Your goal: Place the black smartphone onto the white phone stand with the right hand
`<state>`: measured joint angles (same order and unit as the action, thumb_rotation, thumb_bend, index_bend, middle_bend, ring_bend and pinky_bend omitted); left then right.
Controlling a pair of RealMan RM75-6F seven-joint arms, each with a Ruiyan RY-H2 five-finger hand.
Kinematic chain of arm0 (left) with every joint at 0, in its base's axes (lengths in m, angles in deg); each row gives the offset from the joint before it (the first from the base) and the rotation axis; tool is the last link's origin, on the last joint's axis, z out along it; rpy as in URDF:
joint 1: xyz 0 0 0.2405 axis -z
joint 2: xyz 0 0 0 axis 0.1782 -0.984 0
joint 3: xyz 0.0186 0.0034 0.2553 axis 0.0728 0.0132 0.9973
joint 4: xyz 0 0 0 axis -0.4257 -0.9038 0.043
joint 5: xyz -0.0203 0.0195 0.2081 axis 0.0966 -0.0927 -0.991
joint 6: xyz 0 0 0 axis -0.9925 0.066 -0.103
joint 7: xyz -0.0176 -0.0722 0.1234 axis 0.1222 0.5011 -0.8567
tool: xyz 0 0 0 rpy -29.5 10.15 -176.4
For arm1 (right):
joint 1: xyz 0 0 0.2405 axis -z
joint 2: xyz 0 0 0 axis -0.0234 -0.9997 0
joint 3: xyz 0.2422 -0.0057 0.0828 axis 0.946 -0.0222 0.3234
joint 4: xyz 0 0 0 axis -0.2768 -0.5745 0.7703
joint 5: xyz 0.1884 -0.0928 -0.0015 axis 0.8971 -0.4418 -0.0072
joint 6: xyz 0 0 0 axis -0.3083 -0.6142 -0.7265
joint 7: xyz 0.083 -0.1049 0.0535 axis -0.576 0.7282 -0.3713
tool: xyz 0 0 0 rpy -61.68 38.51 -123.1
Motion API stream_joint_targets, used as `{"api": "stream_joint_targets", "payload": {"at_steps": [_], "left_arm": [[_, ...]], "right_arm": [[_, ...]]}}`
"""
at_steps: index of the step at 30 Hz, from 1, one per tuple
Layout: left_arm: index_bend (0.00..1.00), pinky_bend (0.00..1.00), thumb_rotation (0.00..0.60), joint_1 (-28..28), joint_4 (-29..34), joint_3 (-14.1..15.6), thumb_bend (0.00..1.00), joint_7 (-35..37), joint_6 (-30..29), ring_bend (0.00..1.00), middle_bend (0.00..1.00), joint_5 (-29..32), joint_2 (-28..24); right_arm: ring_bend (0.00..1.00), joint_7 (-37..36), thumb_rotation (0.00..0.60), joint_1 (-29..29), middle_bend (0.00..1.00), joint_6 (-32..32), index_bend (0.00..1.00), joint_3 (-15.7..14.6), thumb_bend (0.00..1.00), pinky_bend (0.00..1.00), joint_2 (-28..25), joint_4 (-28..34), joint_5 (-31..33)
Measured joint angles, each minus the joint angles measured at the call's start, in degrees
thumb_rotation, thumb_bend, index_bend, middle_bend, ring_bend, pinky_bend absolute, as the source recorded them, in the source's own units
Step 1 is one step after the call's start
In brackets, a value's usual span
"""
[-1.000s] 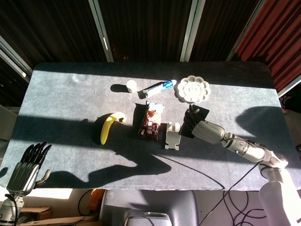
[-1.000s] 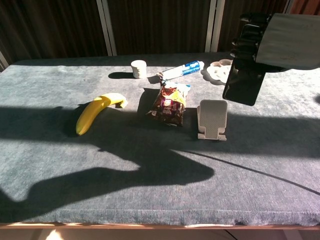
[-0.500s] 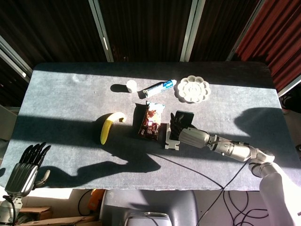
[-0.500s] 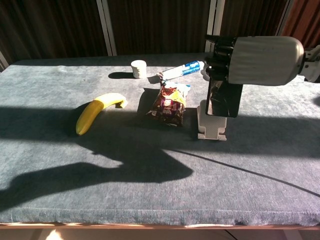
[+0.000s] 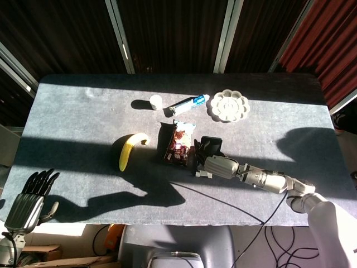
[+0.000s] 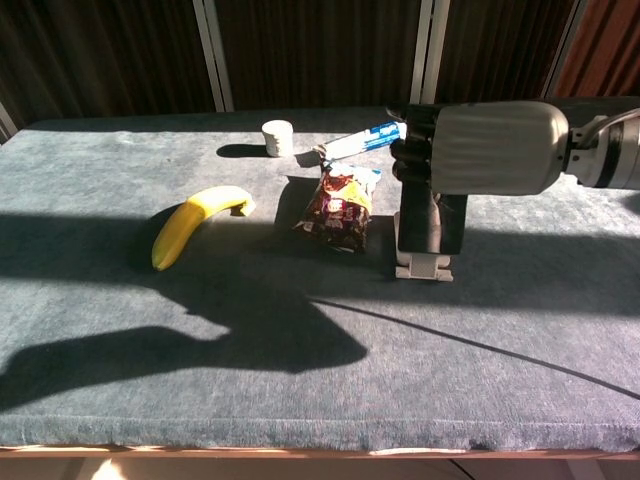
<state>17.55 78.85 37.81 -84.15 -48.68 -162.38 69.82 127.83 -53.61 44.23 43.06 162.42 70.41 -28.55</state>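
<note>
Now the right robot hand (image 6: 480,148) grips the black smartphone (image 6: 430,222) (against the white phone stand (image 6: 422,265)).

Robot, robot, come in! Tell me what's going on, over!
Right hand holds black smartphone against white phone stand. Left hand open, off table. Snack bag beside stand, not blocking.

Right arm stretched forward, its right hand (image 6: 470,150) gripping the black smartphone (image 6: 432,222) that hangs below it. Left hand (image 5: 30,195) idle, fingers straight and apart.
</note>
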Motion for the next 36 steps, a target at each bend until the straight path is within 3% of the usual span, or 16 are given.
{"api": "stream_joint_targets", "payload": {"at_steps": [16, 32, 36], "left_arm": [[0.00, 0.05, 0.600, -0.52, -0.29, 0.57, 0.39, 0.64, -1.42, 0.00, 0.00, -1.76, -0.18], [0.00, 0.05, 0.600, -0.59, -0.30, 1.12, 0.39, -0.53, -1.15, 0.00, 0.00, -2.62, 0.27], [0.00, 0.05, 0.600, -0.56, -0.24, 1.17, 0.39, -0.73, -0.98, 0.00, 0.00, -2.63, 0.30]], "right_arm": [[0.52, 4.72, 0.600, 0.49, 0.71, -4.09, 0.98, 1.64, 0.39, 0.30, 0.32, 4.60, -0.74], [0.52, 4.47, 0.600, 2.42, 0.71, -4.32, 0.97, 3.01, 0.39, 0.30, 2.95, 2.35, -0.99], [0.51, 4.58, 0.600, 2.76, 0.71, -4.27, 0.93, 3.12, 0.38, 0.30, 3.22, 1.56, -1.11]]}}
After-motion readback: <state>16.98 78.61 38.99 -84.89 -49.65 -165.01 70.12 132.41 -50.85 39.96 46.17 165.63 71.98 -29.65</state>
